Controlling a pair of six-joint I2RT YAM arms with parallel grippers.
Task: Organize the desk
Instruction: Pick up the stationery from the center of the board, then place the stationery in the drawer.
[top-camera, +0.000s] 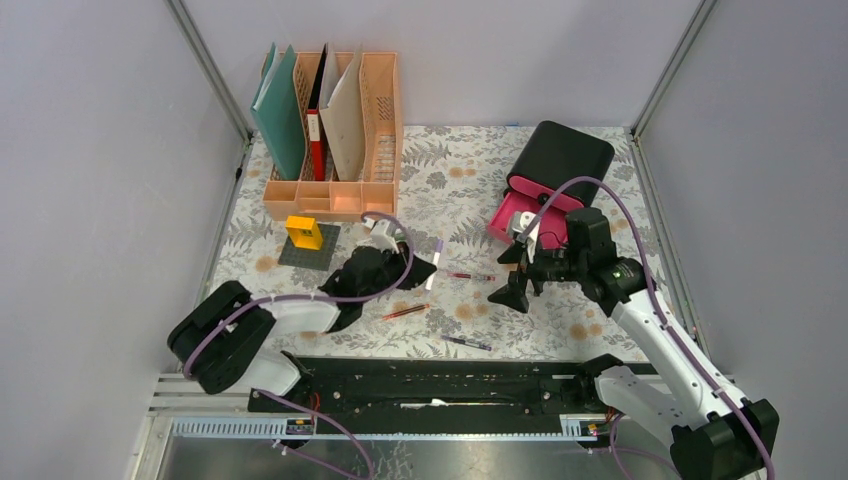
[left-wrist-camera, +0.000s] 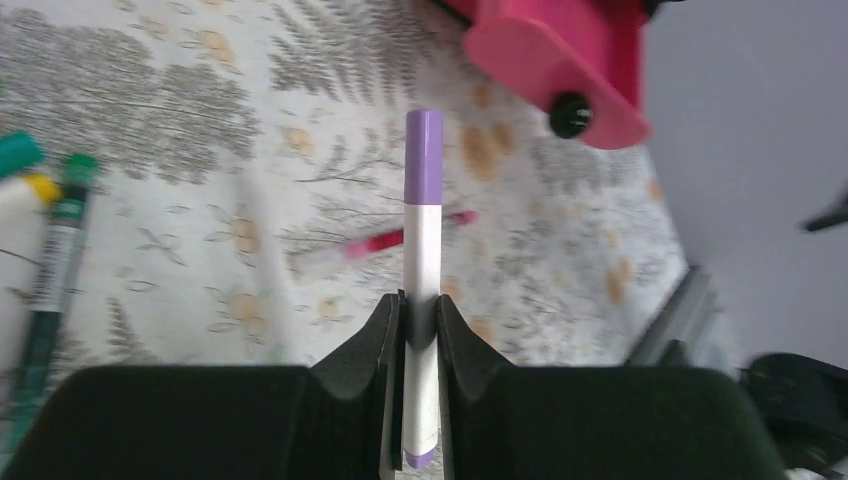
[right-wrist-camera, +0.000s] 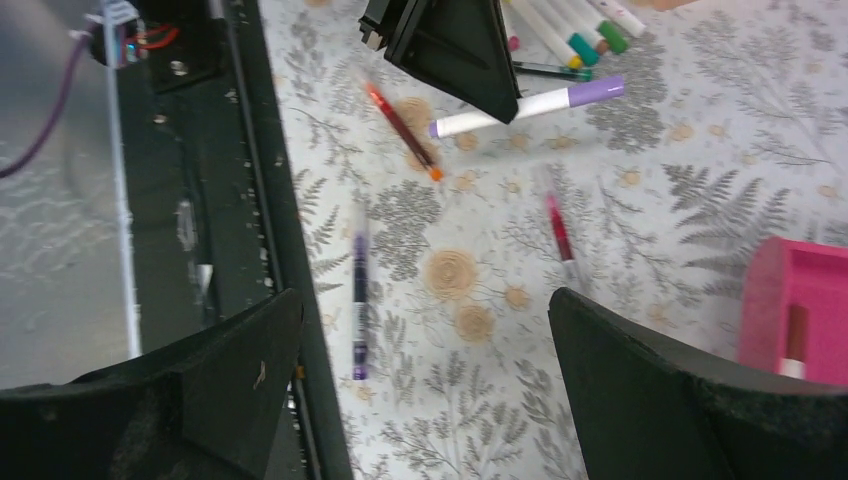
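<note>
Left hand (left-wrist-camera: 420, 335) clenched on a white purple-capped marker (left-wrist-camera: 423, 230), cap pointing away from the hand. Bench (left-wrist-camera: 150, 120) spreads under both hands. Pink-red pen (left-wrist-camera: 410, 238) lies on the bench just beyond the hand, behind the marker. Green markers (left-wrist-camera: 55, 240) are off to its left. Pink drawer box (left-wrist-camera: 560, 50) is ahead, right of the cap. Right hand (right-wrist-camera: 420, 310) released, fingers wide, holding nothing, above a dark purple pen (right-wrist-camera: 359, 310).
</note>
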